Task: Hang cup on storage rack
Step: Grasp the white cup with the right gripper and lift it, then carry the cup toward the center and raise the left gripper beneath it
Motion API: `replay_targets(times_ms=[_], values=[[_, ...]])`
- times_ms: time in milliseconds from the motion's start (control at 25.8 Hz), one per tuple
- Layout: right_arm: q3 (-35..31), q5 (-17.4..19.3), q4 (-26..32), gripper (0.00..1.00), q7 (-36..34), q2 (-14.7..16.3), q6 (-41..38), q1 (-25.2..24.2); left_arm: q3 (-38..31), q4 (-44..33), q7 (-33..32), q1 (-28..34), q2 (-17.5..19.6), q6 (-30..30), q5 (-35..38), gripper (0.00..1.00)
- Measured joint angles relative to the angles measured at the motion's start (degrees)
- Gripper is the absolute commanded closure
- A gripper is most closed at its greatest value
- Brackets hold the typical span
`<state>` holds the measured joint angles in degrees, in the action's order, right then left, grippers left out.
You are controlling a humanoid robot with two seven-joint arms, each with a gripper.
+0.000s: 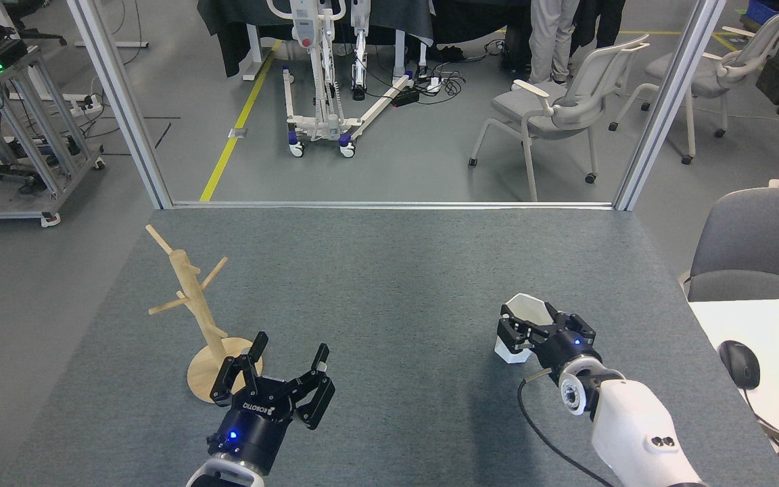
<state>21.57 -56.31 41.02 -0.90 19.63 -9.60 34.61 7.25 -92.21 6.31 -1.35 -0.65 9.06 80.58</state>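
The white faceted cup [522, 308] stands at the right of the grey table [389, 270], its open hexagonal rim facing up and its base [509, 353] low at the table surface. My right gripper [539, 329] is shut on it, black fingers on both sides of its wall. The handle is hidden. The light wooden storage rack [190, 292] stands at the left on its round base, its pegs bare. My left gripper [289, 353] is open and holds nothing, just right of the rack's base and near the table's front.
A computer mouse [739, 363] and a keyboard corner lie on a white desk at the right. A grey chair back [761, 243] stands beside the table's right edge. Metal frame posts [119, 101] rise at the table's far corners.
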Motion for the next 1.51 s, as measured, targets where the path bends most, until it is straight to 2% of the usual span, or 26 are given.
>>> replay_targets(times_ms=[155,387,542,658,813,967,1200,1432,1509], values=[[-0.25,3.44,5.68,0.98,0.10,4.27,-5.92,-0.51,0.10,-0.55,0.00,0.25,-0.04,0.12,-0.04,0.00],[-0.41,6.48,18.34,0.98,2.35,14.08,-15.40,-3.48,0.13,-1.29,0.03,0.66,-0.04,0.11,-0.07,0.00],[-0.24,11.24,29.49,0.99,12.62,18.82,-16.48,-4.54,0.17,-1.72,0.12,1.28,0.00,0.22,-0.07,0.00],[-0.21,15.17,38.00,0.99,22.42,19.79,-11.75,-4.71,0.19,-2.12,0.12,1.84,0.00,0.24,-0.07,0.01],[0.12,17.25,47.74,1.00,31.02,19.08,0.28,-4.07,0.25,-2.25,0.12,2.05,0.14,0.37,-0.23,0.01],[2.66,16.67,51.26,1.00,34.84,14.84,11.62,-0.67,1.40,-1.89,-0.24,1.86,0.44,0.64,-0.74,0.01],[11.19,10.32,51.94,1.00,37.29,8.43,27.69,5.66,5.19,-2.09,-1.78,1.92,0.49,2.31,-0.99,0.01],[20.23,6.68,51.95,0.98,37.67,4.65,40.08,9.95,9.89,-1.68,-5.16,1.11,-0.96,3.03,-0.83,0.03],[22.77,4.07,52.01,0.97,37.74,3.69,43.04,10.62,10.63,-0.86,-5.47,0.38,-2.04,2.97,-0.73,0.03]])
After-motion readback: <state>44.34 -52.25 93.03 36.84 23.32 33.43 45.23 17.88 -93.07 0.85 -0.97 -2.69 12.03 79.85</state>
